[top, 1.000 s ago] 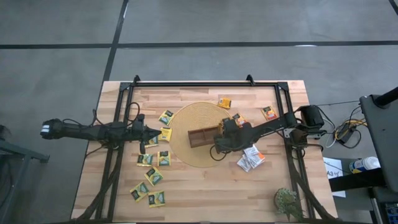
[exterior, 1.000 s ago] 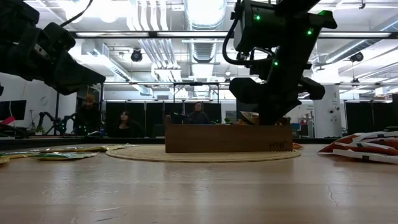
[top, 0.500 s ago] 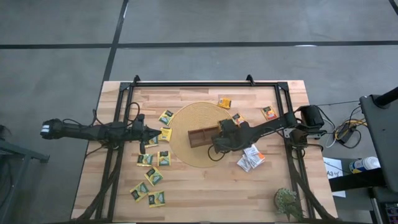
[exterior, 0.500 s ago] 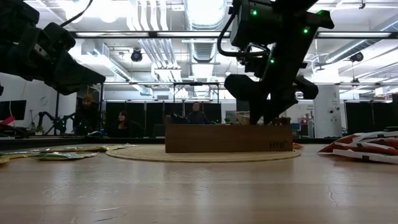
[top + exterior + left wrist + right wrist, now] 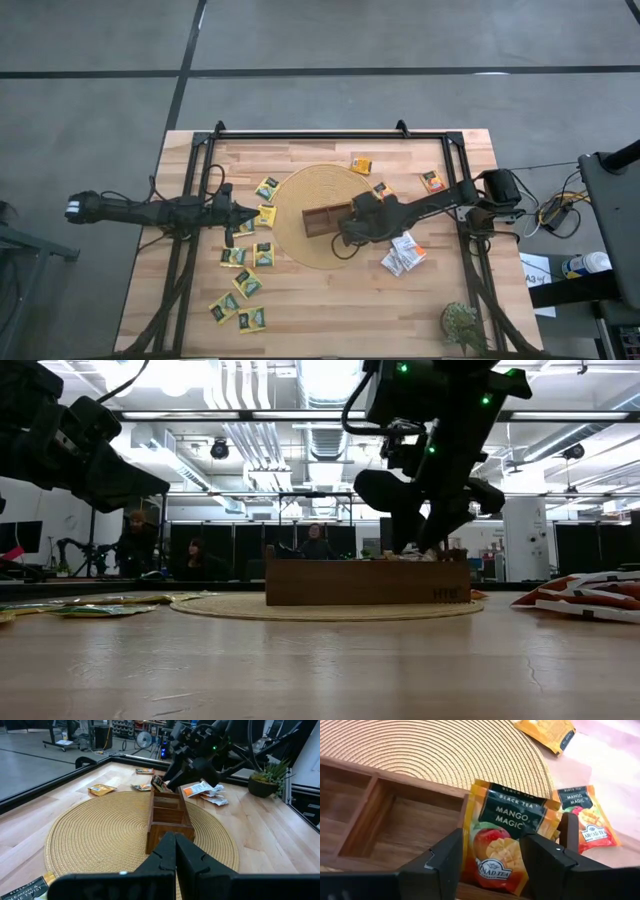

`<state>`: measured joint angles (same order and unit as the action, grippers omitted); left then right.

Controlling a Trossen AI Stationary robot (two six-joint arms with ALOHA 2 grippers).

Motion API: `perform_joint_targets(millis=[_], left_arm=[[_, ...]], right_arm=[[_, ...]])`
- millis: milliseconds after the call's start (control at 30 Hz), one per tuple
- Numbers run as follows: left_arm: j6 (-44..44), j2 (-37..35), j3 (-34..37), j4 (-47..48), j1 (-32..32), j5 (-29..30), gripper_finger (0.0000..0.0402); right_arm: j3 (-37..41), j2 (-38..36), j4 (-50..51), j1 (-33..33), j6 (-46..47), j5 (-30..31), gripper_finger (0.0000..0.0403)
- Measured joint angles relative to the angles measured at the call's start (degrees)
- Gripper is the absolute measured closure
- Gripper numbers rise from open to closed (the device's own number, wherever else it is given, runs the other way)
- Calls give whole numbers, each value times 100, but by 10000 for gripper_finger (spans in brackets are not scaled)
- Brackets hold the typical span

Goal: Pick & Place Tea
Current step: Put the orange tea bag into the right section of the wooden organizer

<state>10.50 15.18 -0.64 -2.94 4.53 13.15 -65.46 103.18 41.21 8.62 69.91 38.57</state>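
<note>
right end effector [image 5: 492, 870]: over the end compartment of the wooden tray [image 5: 327, 219], at the end nearest my right arm's base; fingers [image 5: 442, 865] spread apart, one on each side of an orange mango tea packet [image 5: 507, 837]
mango tea packet: standing tilted in that end compartment, leaning on the compartment wall; i can't tell from my views whether the fingers touch it
wooden tray: brown, three compartments, sitting on the round woven mat [image 5: 310, 205] in the middle of the counter [image 5: 330, 300]; the other two compartments i see in the right wrist view hold nothing
left end effector [image 5: 175, 855]: fingers pressed together, holding nothing, hanging above the counter on my left side, pointed at the tray and well apart from it
yellow-green packets [image 5: 245, 265]: scattered flat on the counter on my left side, just off the mat edge and toward the near corner
orange packets: one [image 5: 361, 165] at the far rim of the mat, one [image 5: 433, 181] further to the right, one [image 5: 582, 812] flat on the counter just beside the tray end
white and orange packets [image 5: 404, 252]: small heap on the counter to the right of the mat
potted plant [image 5: 462, 325]: near right corner of the counter
background: people [image 5: 318, 543] seated far behind the counter in the low view
</note>
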Motion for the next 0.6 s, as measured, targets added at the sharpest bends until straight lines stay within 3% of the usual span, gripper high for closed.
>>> perform_joint_targets(millis=[167,433,600], left_arm=[[-1,0,0,0,1,0,402],[-1,0,0,0,0,0,402],[-2,0,0,0,1,0,402]], right_arm=[[-159,0,13,59,-678,0,211],[-315,-2,158,329,-2957,101,212],[-159,-4,238,293,-3203,245,222]])
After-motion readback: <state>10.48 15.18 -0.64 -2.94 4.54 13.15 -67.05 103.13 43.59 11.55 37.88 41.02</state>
